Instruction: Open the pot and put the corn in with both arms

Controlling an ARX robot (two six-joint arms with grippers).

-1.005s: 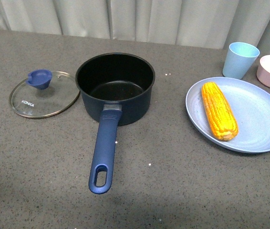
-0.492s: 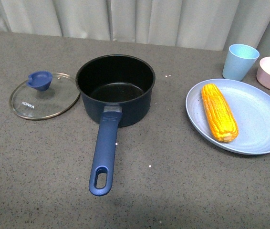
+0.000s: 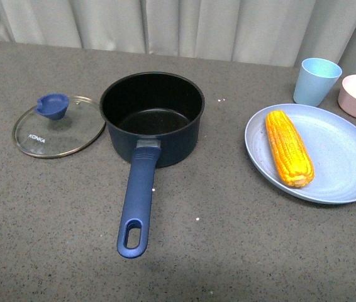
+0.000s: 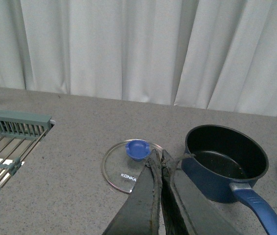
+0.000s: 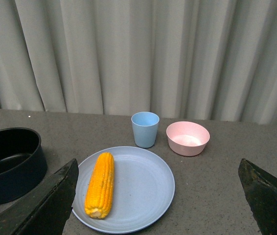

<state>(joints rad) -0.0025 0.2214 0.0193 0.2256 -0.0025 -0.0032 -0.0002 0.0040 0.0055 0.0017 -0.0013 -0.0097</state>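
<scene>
Now the left claw (image 4: 160, 155) is closed, tips pressed together, holding nothing. The right claw (image 5: 158, 165) is wide open and empty. In the front view the pot (image 3: 152, 116) stands uncovered at the centre of the worktop (image 3: 241, 251), the glass lid (image 3: 58, 126) just beside it on the left. The corn (image 3: 289, 147) lies on the blue plate (image 3: 348, 163) at the right of the frame.

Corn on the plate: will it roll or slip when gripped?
The yellow-orange corn cob is round and tapered, so it probably rolls sideways on the smooth light-blue plate if nudged off-centre. Its bumpy kernel rows likely give decent grip. It looks stiff, unlikely to sag.
</scene>
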